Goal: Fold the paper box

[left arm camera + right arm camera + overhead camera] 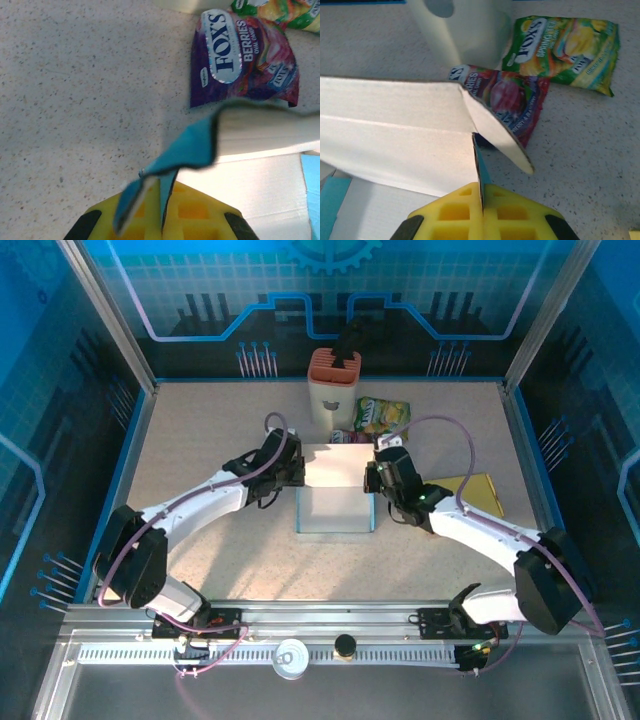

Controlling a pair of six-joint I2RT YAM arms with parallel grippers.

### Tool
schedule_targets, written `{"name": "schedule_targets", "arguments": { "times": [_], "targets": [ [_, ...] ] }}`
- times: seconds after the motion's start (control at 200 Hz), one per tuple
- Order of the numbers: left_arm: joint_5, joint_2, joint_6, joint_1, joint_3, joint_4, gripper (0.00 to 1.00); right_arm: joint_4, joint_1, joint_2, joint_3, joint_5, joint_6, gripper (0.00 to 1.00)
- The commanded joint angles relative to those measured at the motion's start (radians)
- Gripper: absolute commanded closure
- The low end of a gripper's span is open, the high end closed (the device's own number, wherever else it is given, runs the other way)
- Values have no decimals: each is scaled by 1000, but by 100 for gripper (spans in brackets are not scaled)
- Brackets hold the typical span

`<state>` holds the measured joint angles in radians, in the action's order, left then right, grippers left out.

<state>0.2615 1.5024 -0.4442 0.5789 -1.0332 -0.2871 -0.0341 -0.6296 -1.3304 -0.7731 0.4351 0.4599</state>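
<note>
Blue card covers the outside of the paper box (335, 498), which lies in the middle of the bench (200, 430) with its white inside facing up, between the two arms. From the left, the left arm (215, 502) reaches in. Its jaws are narrow, holding the box's blue left flap (192, 145), with the card squeezed between the yellow pads (200, 215). The white back wall (395, 125) stands lifted and creased. On the right, the right arm (470, 525) mirrors this, its jaws nipped tight on the thin edge of the right flap (479, 167). Gripping both sides at once likely keeps the light box from sliding and lets the wall and corner tabs turn in evenly.

Just behind the box lie a purple sweets bag (245, 55) and a green sweets bag (565, 42), beside a white tub (333, 385) with an orange rim. A swinging flap could brush the purple one. Further right, a yellow sheet (478, 492) lies apart.
</note>
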Motion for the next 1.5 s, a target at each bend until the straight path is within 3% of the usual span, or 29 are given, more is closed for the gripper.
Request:
{"name": "schedule_targets", "arguments": {
  "times": [0.0, 0.39, 0.87, 1.191, 1.496],
  "targets": [
    [-8, -61, 5, 34, 58, 142, 100, -121, -50, 0, 36, 96, 114, 100],
    [-120, -153, 119, 63, 326, 599, 100, -592, -147, -15, 252, 202, 99, 100],
    [-59, -97, 130, 157, 522, 960, 100, -1087, -206, -165, 442, 206, -6, 100],
    [75, -111, 8, 186, 424, 817, 100, -1012, -221, -128, 428, 229, -2, 100],
    [51, -50, 34, 187, 453, 912, 100, -1028, -210, -167, 434, 179, -12, 100]
  ]
}}
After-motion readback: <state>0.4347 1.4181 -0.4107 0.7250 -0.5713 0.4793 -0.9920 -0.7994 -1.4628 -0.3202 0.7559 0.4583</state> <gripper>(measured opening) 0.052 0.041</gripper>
